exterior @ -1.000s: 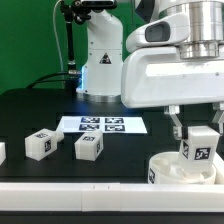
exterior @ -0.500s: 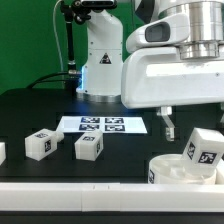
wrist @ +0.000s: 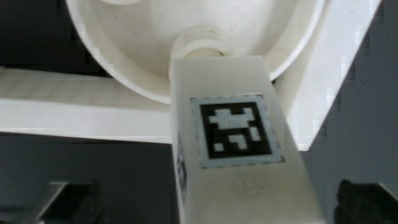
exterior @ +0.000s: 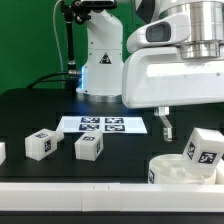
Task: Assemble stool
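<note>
Stool parts are white plastic with black-and-white square tags.

In the exterior view the round seat (exterior: 172, 172) lies on the black tabletop (exterior: 40, 105) at the exterior view's lower right, partly hidden by the white rail. One leg (exterior: 205, 150), a short rectangular block, stands on end in the seat with its tag facing the camera. Its long axis is near upright but not plumb, and its top leans toward the exterior view's right. The arm (exterior: 170, 70) hangs over it. Only one finger (exterior: 165, 127) shows, and it stands apart from the leg on the exterior view's left with dark tabletop between them. A second leg (exterior: 40, 143) and a third leg (exterior: 89, 146) lie loose well apart from the seat, toward the exterior view's left. A fourth block (exterior: 2, 152) is cut off at the frame edge. The marker board (exterior: 100, 125) lies flat behind them. A white rail (exterior: 70, 195) runs along the near edge.

In the wrist view the leg (wrist: 228, 130) fills the middle as a long block with its tag face toward the camera. Its long axis runs away from the camera, and its far end meets a round socket in the seat (wrist: 125, 50). How deep it sits cannot be told. The two dark, blurred fingertips (wrist: 68, 200) flank the leg with a gap on each side, so the jaws are spread and hold nothing.
</note>
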`<act>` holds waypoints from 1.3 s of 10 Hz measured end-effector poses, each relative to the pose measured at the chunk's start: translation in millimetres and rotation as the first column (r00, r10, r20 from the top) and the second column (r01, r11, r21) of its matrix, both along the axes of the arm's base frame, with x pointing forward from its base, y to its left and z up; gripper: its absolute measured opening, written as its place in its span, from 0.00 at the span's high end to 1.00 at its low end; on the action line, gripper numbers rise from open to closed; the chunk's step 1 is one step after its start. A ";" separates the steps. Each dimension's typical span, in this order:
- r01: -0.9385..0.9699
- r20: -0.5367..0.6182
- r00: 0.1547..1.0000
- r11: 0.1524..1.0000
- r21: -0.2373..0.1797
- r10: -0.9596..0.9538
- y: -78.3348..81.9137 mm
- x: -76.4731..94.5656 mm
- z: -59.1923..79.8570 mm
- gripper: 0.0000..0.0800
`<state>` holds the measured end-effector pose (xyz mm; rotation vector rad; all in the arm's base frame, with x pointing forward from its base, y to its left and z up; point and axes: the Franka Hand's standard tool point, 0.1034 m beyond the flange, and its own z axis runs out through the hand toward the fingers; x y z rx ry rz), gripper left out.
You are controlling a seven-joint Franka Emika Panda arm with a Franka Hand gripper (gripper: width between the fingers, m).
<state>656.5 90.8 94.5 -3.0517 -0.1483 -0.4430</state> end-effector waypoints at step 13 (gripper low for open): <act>-0.017 -0.244 0.970 1.000 -0.013 0.013 -2.9 -0.2 10.7 0.19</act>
